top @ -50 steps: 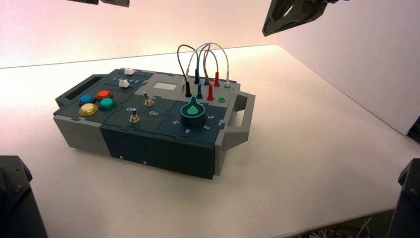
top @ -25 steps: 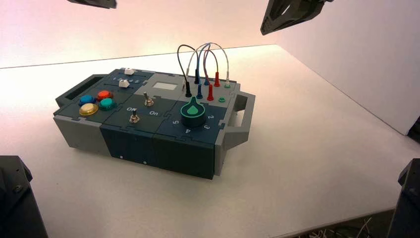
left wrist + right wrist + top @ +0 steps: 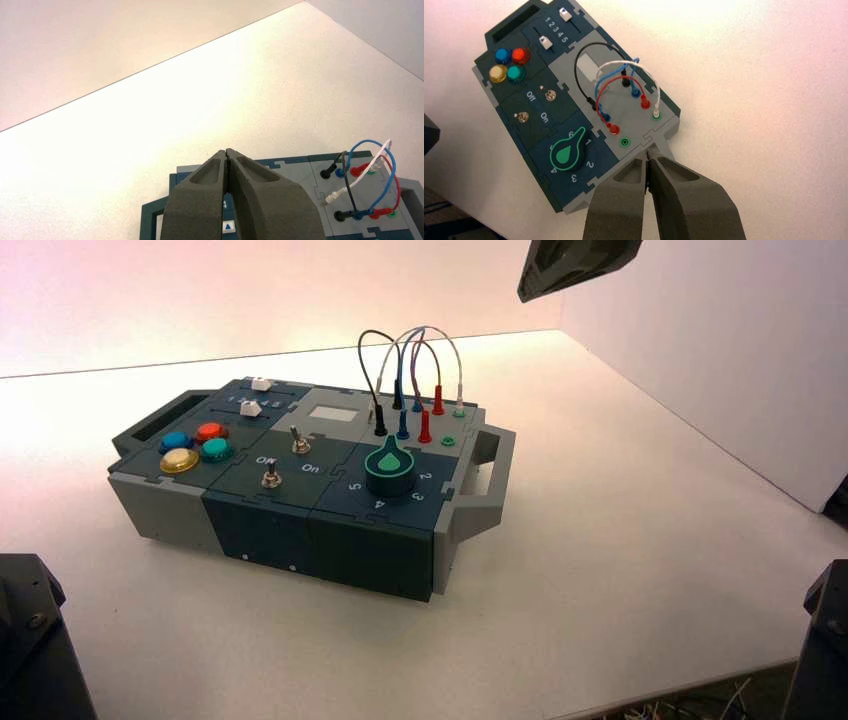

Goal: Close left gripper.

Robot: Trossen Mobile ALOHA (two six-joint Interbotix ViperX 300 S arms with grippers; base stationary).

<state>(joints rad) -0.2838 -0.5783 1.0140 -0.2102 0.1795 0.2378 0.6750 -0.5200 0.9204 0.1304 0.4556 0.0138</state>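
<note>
Left pincer (image 3: 227,156) hangs pressed together, empty, above the box (image 3: 300,172) near its wires (image 3: 367,175)

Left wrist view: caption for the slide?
Left tool shut on nothing, raised above the control box and its looped wires.

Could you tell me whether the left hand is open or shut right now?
Shut. In the left wrist view, the left hand has its two fingers pressed together at the tips, nothing between them, above the box.

The box (image 3: 574,105) reads "12345" beside the sliders, "Off" and "On" by the toggle switches (image 3: 536,105).
</note>
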